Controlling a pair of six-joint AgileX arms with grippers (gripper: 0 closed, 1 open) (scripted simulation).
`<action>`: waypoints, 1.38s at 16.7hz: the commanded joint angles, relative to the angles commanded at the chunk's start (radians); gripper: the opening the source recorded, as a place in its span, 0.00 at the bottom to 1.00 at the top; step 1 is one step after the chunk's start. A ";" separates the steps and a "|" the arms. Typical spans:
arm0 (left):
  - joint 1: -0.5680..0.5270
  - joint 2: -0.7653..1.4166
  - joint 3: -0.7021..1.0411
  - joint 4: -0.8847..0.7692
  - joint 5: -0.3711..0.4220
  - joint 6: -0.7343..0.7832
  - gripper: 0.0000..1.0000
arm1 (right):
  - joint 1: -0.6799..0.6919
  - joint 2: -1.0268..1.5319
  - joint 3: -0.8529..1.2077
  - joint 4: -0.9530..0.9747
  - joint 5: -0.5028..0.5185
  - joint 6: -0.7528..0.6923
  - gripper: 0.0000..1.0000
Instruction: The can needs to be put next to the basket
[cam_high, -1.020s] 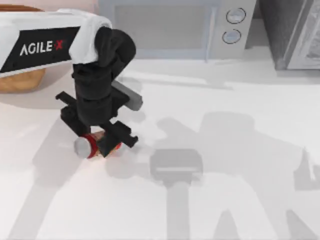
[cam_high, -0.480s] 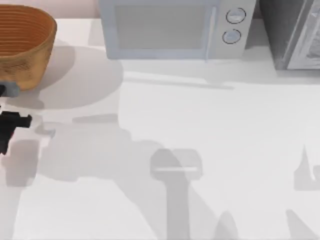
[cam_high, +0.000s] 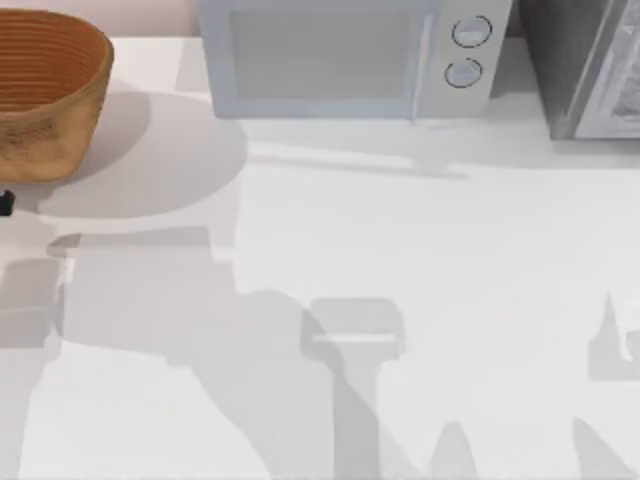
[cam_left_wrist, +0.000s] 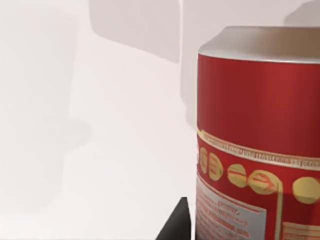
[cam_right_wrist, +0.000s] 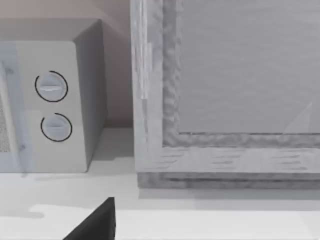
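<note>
The tan woven basket stands at the table's far left corner. The red can, silver top and gold pattern showing, looms close in the left wrist view, upright over the white table. One dark finger lies against its side, so my left gripper is shut on it. In the top view a black scrap of my left gripper pokes in at the left edge, just in front of the basket. A dark part of my right gripper faces the back of the table.
A grey microwave stands along the back edge, its two dials showing in the right wrist view. A grey cabinet fills the back right corner. Arm shadows lie across the white tabletop.
My left arm has carried the can from the middle-left of the table out past the top view's left edge. A second ago it covered the basket; the basket now shows clear of the arm.
</note>
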 joint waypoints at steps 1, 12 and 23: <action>0.002 0.000 0.000 0.001 0.000 0.002 0.00 | 0.000 0.000 0.000 0.000 0.000 0.000 1.00; 0.081 -0.004 -0.015 0.028 0.013 0.046 0.00 | 0.000 0.000 0.000 0.000 0.000 0.000 1.00; 0.004 0.005 -0.019 0.032 0.004 -0.001 0.30 | 0.000 0.000 0.000 0.000 0.000 0.000 1.00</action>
